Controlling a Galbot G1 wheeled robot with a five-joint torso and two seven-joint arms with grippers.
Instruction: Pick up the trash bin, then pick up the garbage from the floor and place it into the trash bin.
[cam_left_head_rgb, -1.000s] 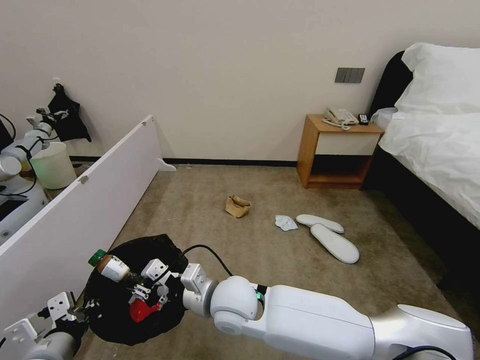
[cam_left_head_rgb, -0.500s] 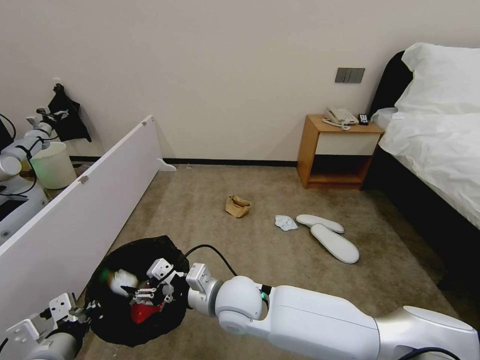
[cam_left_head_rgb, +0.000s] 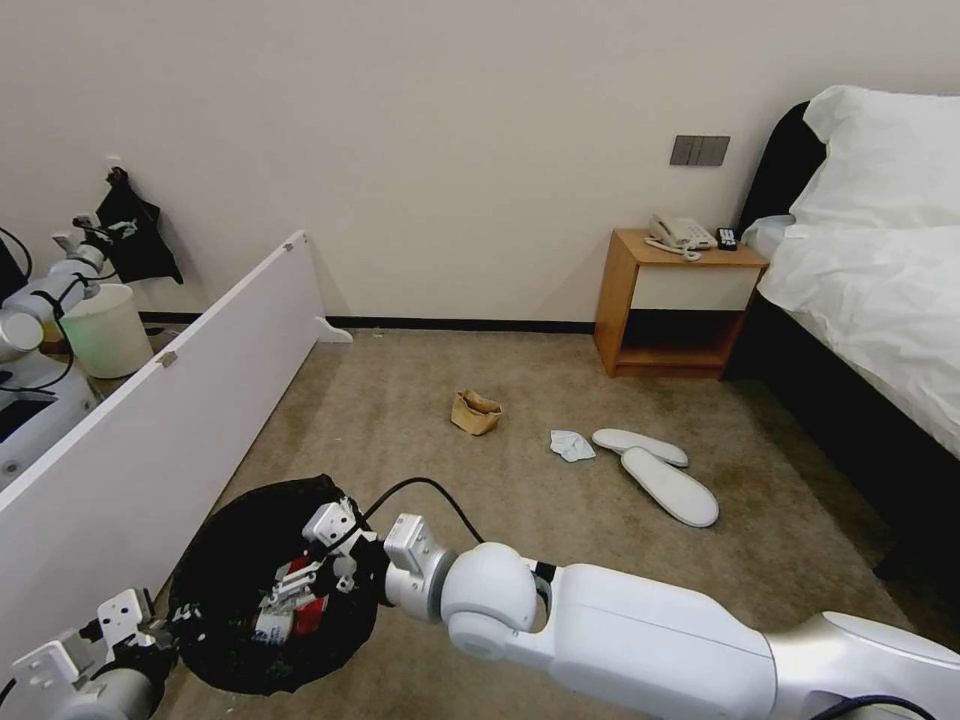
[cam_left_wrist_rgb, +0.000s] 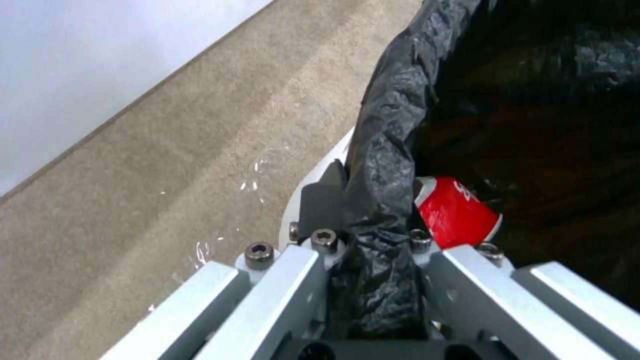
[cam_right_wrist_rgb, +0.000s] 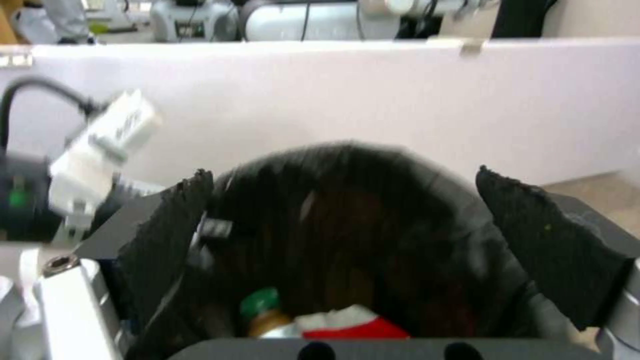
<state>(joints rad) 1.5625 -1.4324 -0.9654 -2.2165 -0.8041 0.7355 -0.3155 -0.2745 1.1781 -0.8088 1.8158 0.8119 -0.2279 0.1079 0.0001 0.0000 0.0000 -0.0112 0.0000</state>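
Note:
The trash bin (cam_left_head_rgb: 240, 560), lined with a black bag, hangs at the lower left. My left gripper (cam_left_head_rgb: 160, 628) is shut on its rim (cam_left_wrist_rgb: 380, 200). Over the bin's mouth my right gripper (cam_left_head_rgb: 300, 585) is open, its two black pads (cam_right_wrist_rgb: 167, 240) wide apart with nothing between them. Inside the bin lie a green-capped bottle (cam_right_wrist_rgb: 263, 307) and a red can (cam_left_wrist_rgb: 457, 212). On the floor (cam_left_head_rgb: 520, 520) farther off lie a brown paper bag (cam_left_head_rgb: 475, 411), a crumpled white tissue (cam_left_head_rgb: 571, 445) and two white slippers (cam_left_head_rgb: 670, 487).
A long white panel (cam_left_head_rgb: 150, 430) runs along my left, close to the bin. A wooden nightstand (cam_left_head_rgb: 680, 305) and a bed (cam_left_head_rgb: 870, 290) stand at the right. A pale bucket (cam_left_head_rgb: 105, 330) and another robot arm are behind the panel.
A second ago my right gripper had the green-capped bottle over the bin. The bottle has dropped into the bin, and the gripper has risen slightly.

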